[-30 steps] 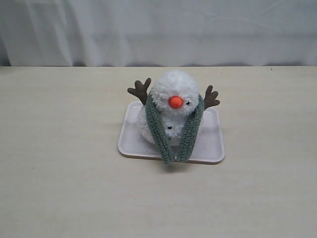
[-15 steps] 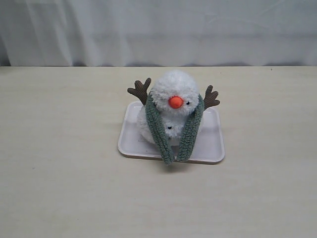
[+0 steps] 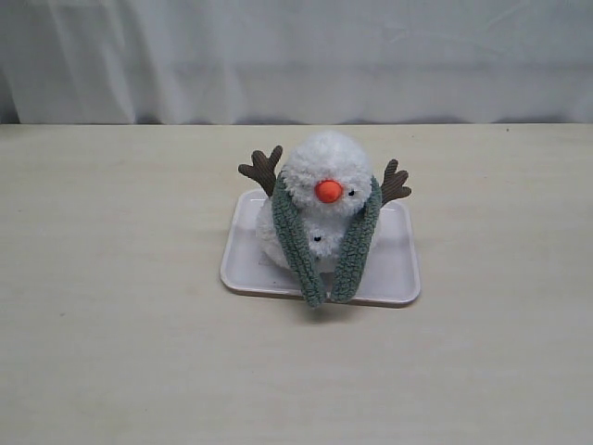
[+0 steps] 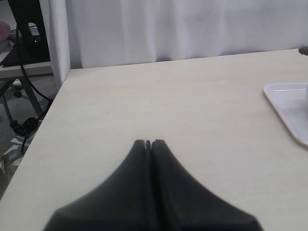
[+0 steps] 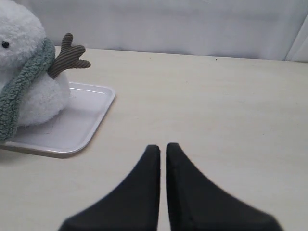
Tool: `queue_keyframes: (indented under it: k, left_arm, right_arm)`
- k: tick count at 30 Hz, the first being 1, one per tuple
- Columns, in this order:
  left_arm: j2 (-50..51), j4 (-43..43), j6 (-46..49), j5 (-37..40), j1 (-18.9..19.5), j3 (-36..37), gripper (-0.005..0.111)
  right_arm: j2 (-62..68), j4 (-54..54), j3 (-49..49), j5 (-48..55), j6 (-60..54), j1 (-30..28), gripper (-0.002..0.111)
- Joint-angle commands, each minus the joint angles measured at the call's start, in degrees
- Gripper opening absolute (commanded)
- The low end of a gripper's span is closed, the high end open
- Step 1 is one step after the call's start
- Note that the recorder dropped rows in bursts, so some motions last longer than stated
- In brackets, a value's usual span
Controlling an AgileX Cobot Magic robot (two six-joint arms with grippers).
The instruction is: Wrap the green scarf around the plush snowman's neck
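The fluffy white plush snowman (image 3: 322, 199) sits on a white tray (image 3: 394, 269) in the middle of the table, orange nose toward the camera. The green scarf (image 3: 295, 243) lies around the back of its neck, and both ends hang down the front to the tray's near edge. The right wrist view shows the snowman (image 5: 26, 77) and the scarf (image 5: 19, 91) from the side. My left gripper (image 4: 148, 143) is shut and empty over bare table, well away from the tray. My right gripper (image 5: 162, 147) is shut with only a thin slit, holding nothing, short of the tray corner. Neither gripper shows in the exterior view.
A white curtain (image 3: 296, 56) hangs behind the table's far edge. The left wrist view shows the table's side edge (image 4: 43, 120), with a black stand and cables (image 4: 24, 53) beyond it, and a corner of the tray (image 4: 288, 106).
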Motion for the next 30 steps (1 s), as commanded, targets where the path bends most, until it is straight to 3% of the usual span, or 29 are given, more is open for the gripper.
queue_keyframes:
  k: [1, 30]
  left_arm:
    - [-0.11, -0.12, -0.14, -0.67, -0.37, 0.17, 0.000]
    - [-0.11, -0.12, -0.14, -0.67, -0.37, 0.17, 0.000]
  right_arm:
    - [-0.28, -0.75, 0.19, 0.11, -0.41, -0.35, 0.004]
    - [-0.28, -2.80, 0.19, 0.54, 0.41, -0.35, 0.004]
